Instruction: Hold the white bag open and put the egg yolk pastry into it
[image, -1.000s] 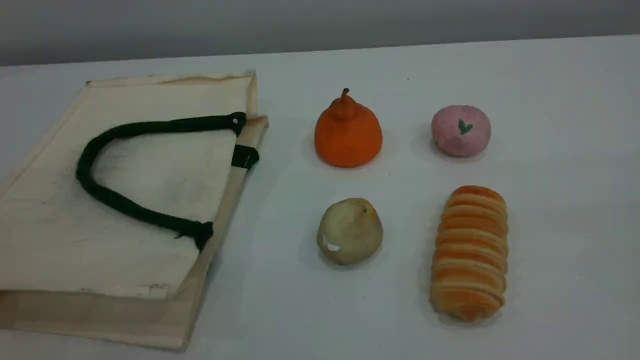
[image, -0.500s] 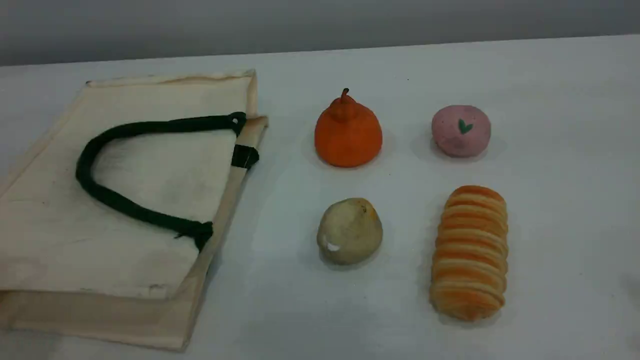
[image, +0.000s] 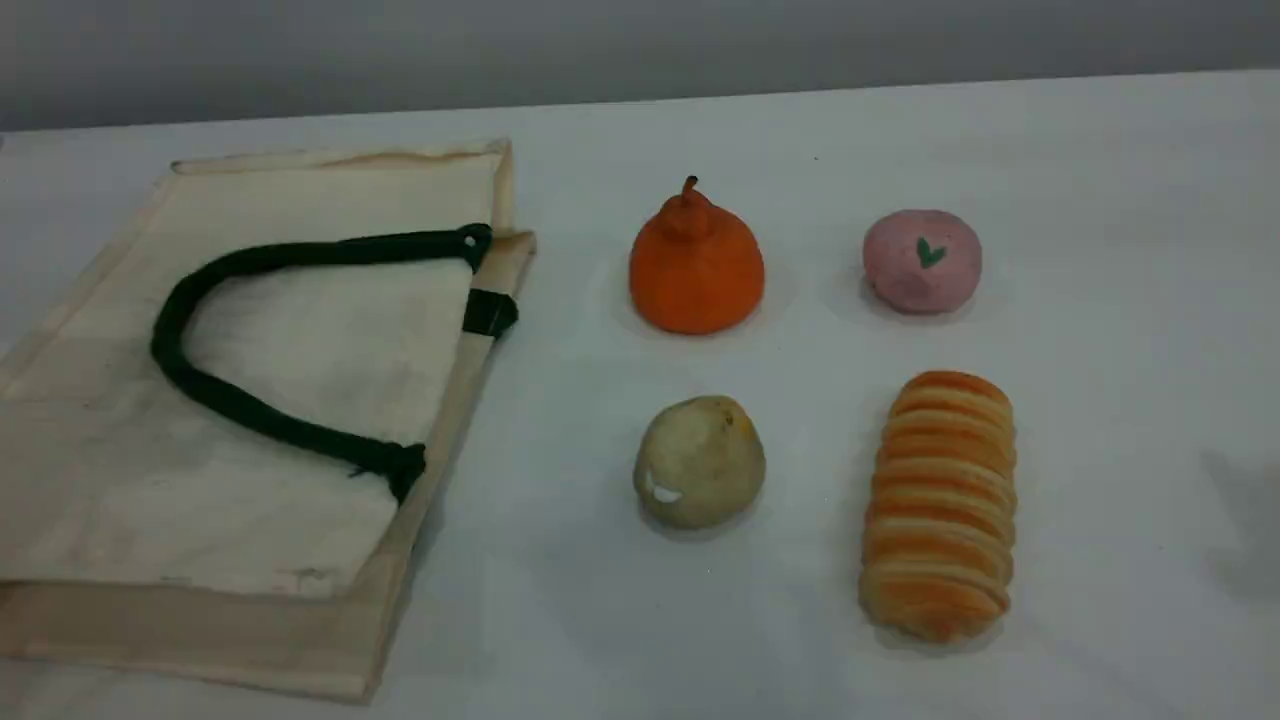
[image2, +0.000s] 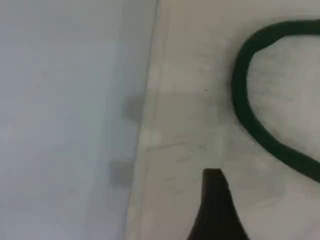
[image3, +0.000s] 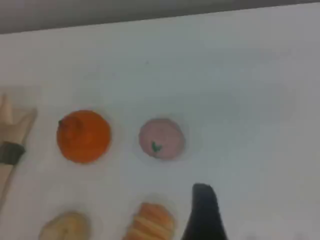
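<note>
The white bag (image: 250, 400) lies flat on the left of the table, its dark green rope handle (image: 168, 335) looped on top. The egg yolk pastry (image: 698, 462) sits alone right of the bag's mouth, white chip facing front. Neither arm appears in the scene view. In the left wrist view, the left gripper's fingertip (image2: 216, 205) hovers over the bag (image2: 200, 100) near the handle (image2: 242, 95), with nothing against it. In the right wrist view, the right gripper's fingertip (image3: 202, 212) hangs above the foods, right of the pastry (image3: 65, 226), and holds nothing.
An orange pear-shaped fruit (image: 696, 262) stands behind the pastry. A pink ball with a green heart (image: 921, 261) is to its right. A striped bread roll (image: 940, 505) lies right of the pastry. A faint shadow (image: 1240, 520) falls at the right edge.
A soft shadow has spread in at the table's right edge, and the shading on the bag's left side has shifted. The bag and foods have not moved.
</note>
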